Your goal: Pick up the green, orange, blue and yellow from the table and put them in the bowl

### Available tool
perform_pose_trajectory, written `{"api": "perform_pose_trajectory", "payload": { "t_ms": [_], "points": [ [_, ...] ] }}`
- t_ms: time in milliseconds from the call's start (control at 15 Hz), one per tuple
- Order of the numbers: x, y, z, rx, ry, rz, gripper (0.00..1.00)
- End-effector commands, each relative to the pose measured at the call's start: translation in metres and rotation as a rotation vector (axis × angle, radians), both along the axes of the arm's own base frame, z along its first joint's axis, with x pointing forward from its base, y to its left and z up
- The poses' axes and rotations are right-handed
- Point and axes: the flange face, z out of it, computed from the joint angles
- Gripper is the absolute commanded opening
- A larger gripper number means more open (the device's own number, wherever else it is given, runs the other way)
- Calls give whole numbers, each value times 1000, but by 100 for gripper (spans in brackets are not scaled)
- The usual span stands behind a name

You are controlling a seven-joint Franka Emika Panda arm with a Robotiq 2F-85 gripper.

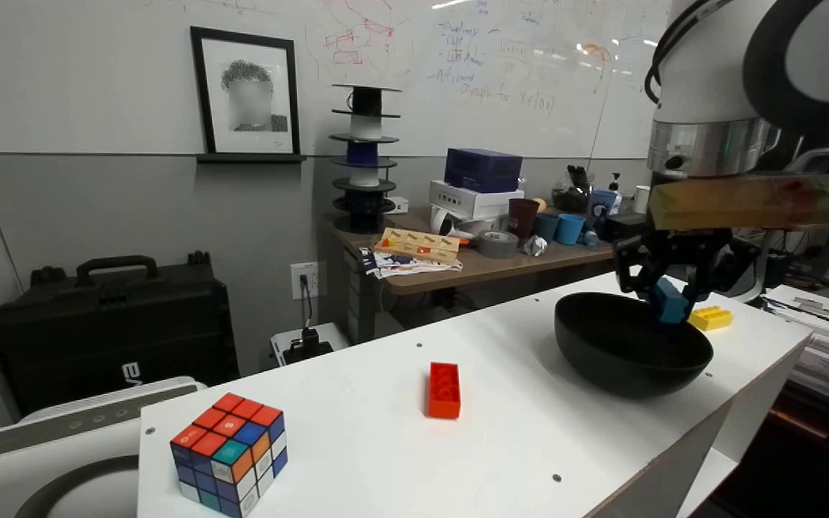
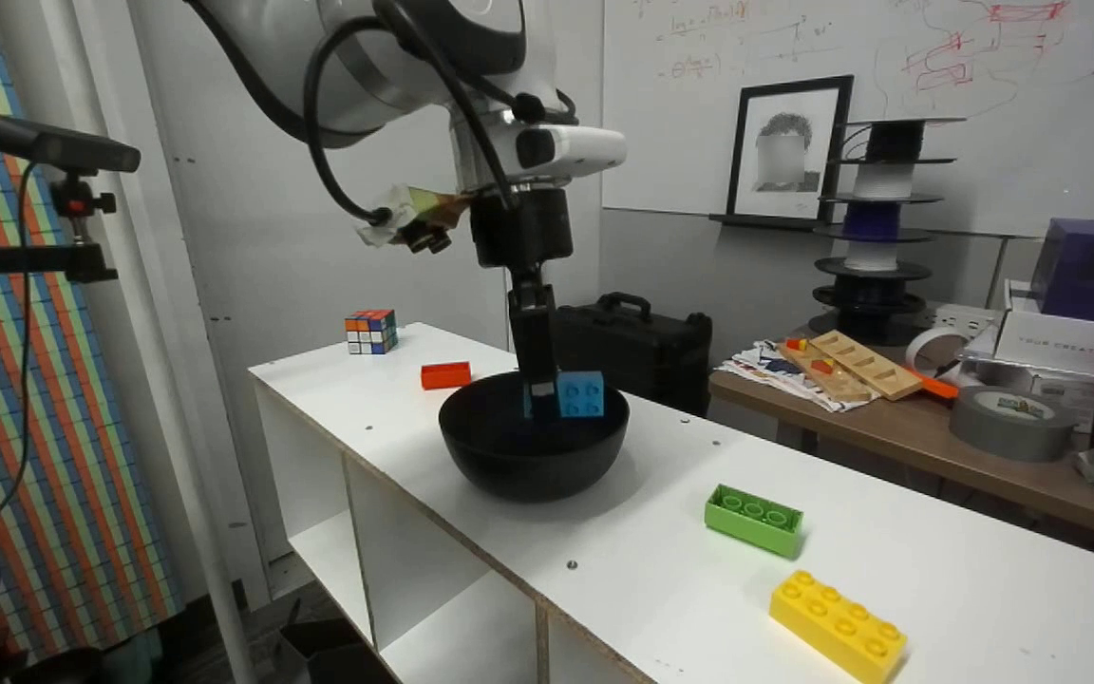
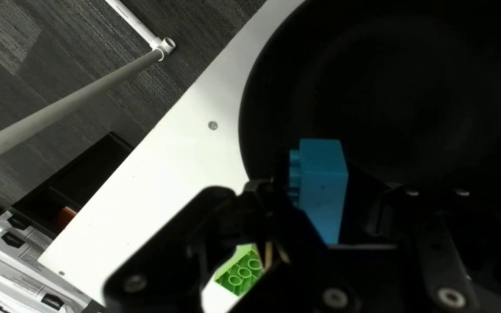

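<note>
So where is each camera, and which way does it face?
Exterior view: near the cube, looking along the table to the bowl; arm and hand at right.
Exterior view: near the yellow block, looking back past the bowl toward the cube; arm and hand upper centre.
Wrist view: on the wrist, looking down on the bowl; the hand shows across the bottom.
Shared: bowl and blue block in all three; cube, red block and yellow block in both exterior views.

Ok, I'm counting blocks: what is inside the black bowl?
In the wrist view, the bowl shows only dark surface; the gripper and the blue block it holds cover part, hiding anything beneath.
</note>
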Motion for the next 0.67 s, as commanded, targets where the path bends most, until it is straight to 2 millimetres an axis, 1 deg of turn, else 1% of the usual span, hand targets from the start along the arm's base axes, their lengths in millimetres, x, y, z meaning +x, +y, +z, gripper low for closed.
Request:
{"api": "perform_pose_trajectory", "payload": {
  "t_ms": [0,67,133,200,267,400,467,533,600],
  "points": [
    [14,17,-4,8,32,65,55],
    [10,24,-1,14,43,91,60],
    [7,30,1,19,51,115,69],
    [1,37,9,31,57,140,76],
    [-5,44,19,33,53,162,84],
    [-18,57,47,20,38,212,98],
    [-26,63,65,2,25,229,100],
    [-4,55,26,15,41,183,100],
    [-7,60,38,13,31,190,96]
  ]
}}
